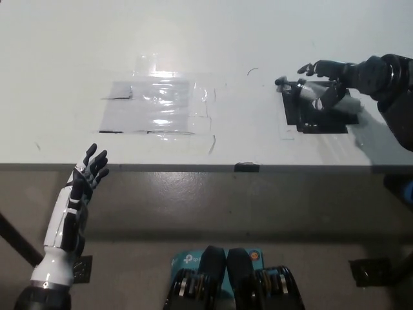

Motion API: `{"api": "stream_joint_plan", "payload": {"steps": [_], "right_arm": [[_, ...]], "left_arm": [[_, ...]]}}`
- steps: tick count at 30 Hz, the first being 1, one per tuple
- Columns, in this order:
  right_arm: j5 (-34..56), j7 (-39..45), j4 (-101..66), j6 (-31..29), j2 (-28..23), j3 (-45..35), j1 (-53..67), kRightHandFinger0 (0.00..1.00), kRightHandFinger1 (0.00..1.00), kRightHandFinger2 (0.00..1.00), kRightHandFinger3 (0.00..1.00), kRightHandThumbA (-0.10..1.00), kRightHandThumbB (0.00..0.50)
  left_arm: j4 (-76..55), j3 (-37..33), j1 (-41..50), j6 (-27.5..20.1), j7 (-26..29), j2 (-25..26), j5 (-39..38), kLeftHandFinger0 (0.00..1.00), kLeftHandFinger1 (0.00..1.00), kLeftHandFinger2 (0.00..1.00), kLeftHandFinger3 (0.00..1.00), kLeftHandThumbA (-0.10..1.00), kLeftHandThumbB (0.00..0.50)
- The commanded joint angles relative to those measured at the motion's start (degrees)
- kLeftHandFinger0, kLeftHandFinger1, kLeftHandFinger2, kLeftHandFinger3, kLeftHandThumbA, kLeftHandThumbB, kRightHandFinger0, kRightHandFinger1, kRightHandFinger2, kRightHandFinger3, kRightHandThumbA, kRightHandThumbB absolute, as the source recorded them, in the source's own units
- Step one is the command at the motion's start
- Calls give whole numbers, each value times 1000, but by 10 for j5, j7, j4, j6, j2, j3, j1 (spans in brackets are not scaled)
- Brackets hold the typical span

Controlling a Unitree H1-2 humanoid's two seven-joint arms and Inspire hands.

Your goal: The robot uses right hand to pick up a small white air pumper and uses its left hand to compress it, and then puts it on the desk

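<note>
Pump and right hand [332, 81] sit together at the far right of the white desk [258, 39], over a black square mat [310, 119]. The small white air pumper [322, 97] lies roughly level across that mat, its pale barrel pointing toward the picture's right and its dark plunger handle [282, 82] at the left end, close to the mat's upper left corner. The black fingers [316, 66] are spread above and around the barrel rather than wrapped on it; whether any of them touches the pump cannot be told from this view (the dark hand and dark mat blur into each other), so the grip is uncertain, though the hand looks mostly loosened.

Near the desk's middle lies a clear plastic sheet [155, 106], glossy with reflected light, with short dark tape marks at its left edge. It is well apart from the pump.

The white left hand [87, 174] rests low at the picture's lower left, just in front of the desk's near edge and off the tabletop, fingers apart and holding nothing.
</note>
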Motion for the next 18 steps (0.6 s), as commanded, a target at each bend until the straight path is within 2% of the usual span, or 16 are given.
{"api": "stream_joint_plan", "payload": {"steps": [1, 3, 5, 7, 8, 10, 11, 14, 15, 16, 18], "right_arm": [[-14, -4, -26, -15, -17, -2, -25, 1000, 1000, 1000, 1000, 643, 500], [-10, 2, -30, -15, -18, -8, -26, 1000, 1000, 1000, 1000, 692, 500], [5, 28, -45, -28, -27, -16, -28, 1000, 1000, 1000, 1000, 803, 500], [36, 61, -60, -42, -35, -39, -27, 1000, 1000, 1000, 1000, 825, 500], [83, 105, -53, -25, -32, -74, -31, 1000, 1000, 1000, 1000, 785, 500], [116, 135, -67, -5, -34, -107, -31, 1000, 1000, 1000, 1000, 877, 500], [124, 140, -78, -8, -37, -118, -28, 1000, 1000, 1000, 1000, 1000, 500], [147, 145, -153, 20, -46, -156, -9, 1000, 1000, 1000, 1000, 1000, 500], [154, 138, -220, 32, -55, -177, 1, 1000, 1000, 1000, 1000, 1000, 457], [162, 137, -253, 29, -60, -189, 7, 1000, 1000, 1000, 1000, 1000, 449], [168, 118, -364, 58, -74, -218, 27, 1000, 1000, 1000, 1000, 1000, 462]], "left_arm": [[-8, -3, -1, -26, -7, 5, 3, 1000, 1000, 1000, 1000, 1000, 230], [-9, -2, -1, -21, -6, 4, 1, 1000, 1000, 1000, 1000, 1000, 231], [-9, -2, -2, -20, -8, 4, -2, 1000, 1000, 1000, 1000, 1000, 230], [-8, -2, -3, -22, -8, 4, -3, 1000, 1000, 1000, 1000, 1000, 228], [-10, -2, -3, -20, -8, 4, -2, 1000, 1000, 1000, 1000, 1000, 229], [-7, -3, -4, -22, -12, 5, -9, 1000, 1000, 1000, 1000, 1000, 233], [-7, -3, -4, -21, -12, 5, -9, 1000, 1000, 1000, 1000, 1000, 234], [-7, -3, -5, -21, -12, 5, -9, 1000, 1000, 1000, 1000, 1000, 235], [-4, -3, -12, -22, -11, 4, -9, 1000, 1000, 1000, 1000, 1000, 234], [-3, -3, -15, -22, -10, 3, -9, 1000, 1000, 1000, 1000, 1000, 233], [0, -5, -25, -21, -8, 2, -4, 1000, 1000, 1000, 1000, 1000, 238]]}}
